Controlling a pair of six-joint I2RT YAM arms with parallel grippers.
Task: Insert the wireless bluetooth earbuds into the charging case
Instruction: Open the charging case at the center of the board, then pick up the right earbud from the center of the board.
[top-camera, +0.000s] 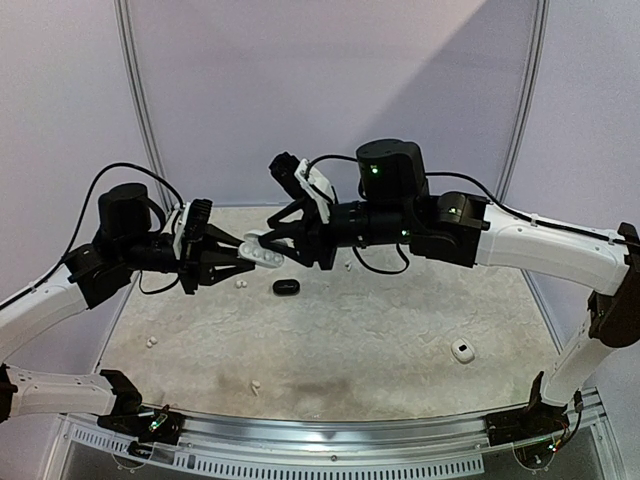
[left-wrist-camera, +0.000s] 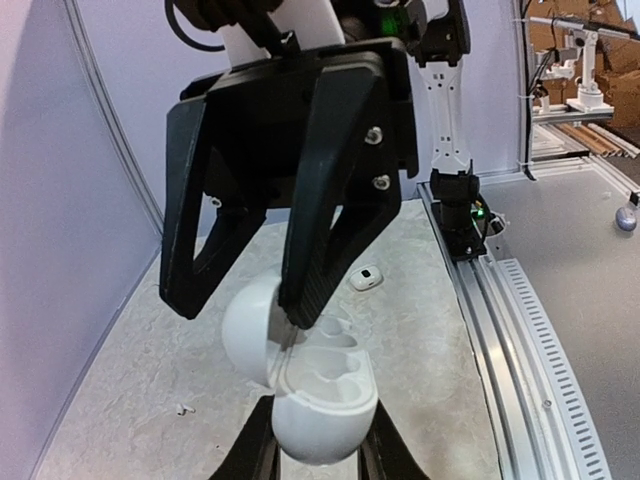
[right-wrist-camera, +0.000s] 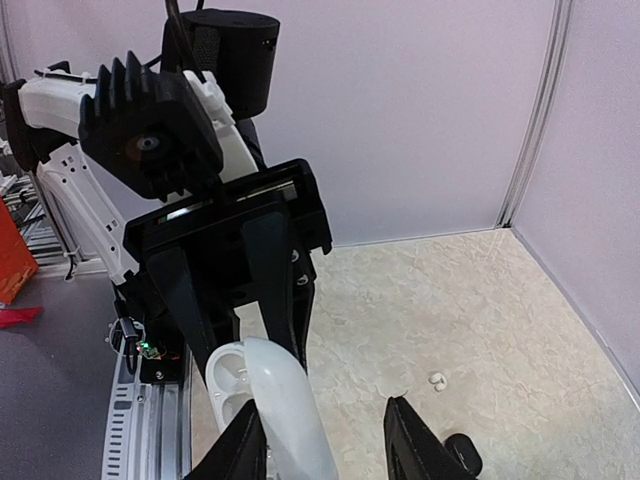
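My left gripper (top-camera: 245, 254) is shut on the base of an open white charging case (top-camera: 266, 253) and holds it in the air above the table's back left. In the left wrist view the left gripper (left-wrist-camera: 318, 445) clamps the case base (left-wrist-camera: 325, 405); its sockets are empty and the lid (left-wrist-camera: 248, 325) stands open. My right gripper (top-camera: 280, 237) is open and straddles the lid (right-wrist-camera: 285, 400), with one finger (right-wrist-camera: 240, 450) against it. Tiny white earbuds lie on the table (top-camera: 152, 341), (top-camera: 255, 385), (top-camera: 238, 284), (right-wrist-camera: 437, 380). I see no black buds.
A black closed case (top-camera: 286, 287) lies under the grippers and shows in the right wrist view (right-wrist-camera: 463, 455). A white closed case (top-camera: 462, 350) lies at the right and shows in the left wrist view (left-wrist-camera: 367, 278). Walls enclose the back and sides; a metal rail (top-camera: 330, 440) runs along the front.
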